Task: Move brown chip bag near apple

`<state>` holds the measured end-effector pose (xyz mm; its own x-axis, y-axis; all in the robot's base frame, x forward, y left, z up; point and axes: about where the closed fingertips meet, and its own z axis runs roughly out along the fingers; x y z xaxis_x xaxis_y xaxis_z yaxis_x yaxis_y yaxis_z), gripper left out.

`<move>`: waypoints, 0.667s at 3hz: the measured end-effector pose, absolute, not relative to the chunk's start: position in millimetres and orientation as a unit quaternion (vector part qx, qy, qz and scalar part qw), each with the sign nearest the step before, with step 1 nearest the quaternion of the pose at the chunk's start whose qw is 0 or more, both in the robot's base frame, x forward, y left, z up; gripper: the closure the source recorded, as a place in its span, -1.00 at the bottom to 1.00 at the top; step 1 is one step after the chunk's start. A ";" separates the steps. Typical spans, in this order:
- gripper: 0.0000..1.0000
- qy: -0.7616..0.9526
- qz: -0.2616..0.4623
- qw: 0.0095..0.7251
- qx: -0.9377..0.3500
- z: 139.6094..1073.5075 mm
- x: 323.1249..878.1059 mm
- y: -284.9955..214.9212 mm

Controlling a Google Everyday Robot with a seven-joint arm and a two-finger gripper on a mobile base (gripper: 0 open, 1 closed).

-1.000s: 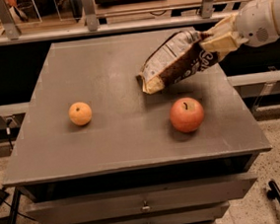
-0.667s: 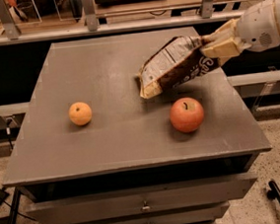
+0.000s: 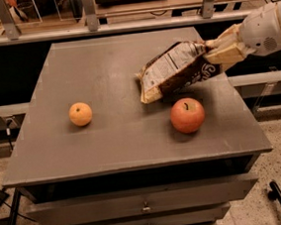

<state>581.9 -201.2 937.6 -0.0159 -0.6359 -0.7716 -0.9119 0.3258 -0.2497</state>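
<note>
The brown chip bag (image 3: 176,71) lies tilted on the grey table, its white label panel facing up and its tan crimped end low at the left. The gripper (image 3: 216,55) comes in from the right and is at the bag's upper right end. The red-orange apple (image 3: 187,115) sits just in front of the bag, a short gap below it.
A small orange citrus fruit (image 3: 80,114) sits at the left middle of the grey table (image 3: 103,143). The table has drawers in its front. A metal rail (image 3: 122,26) runs behind the table. The white arm (image 3: 266,27) reaches over the right edge.
The arm and gripper have drawn back slightly to the right. The bag stays beside the apple, almost unmoved.
</note>
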 end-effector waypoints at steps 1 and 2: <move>0.24 0.693 0.163 0.425 -0.559 936.8 582.4 -198.9; -0.23 0.692 0.165 0.424 -0.560 935.9 582.9 -196.6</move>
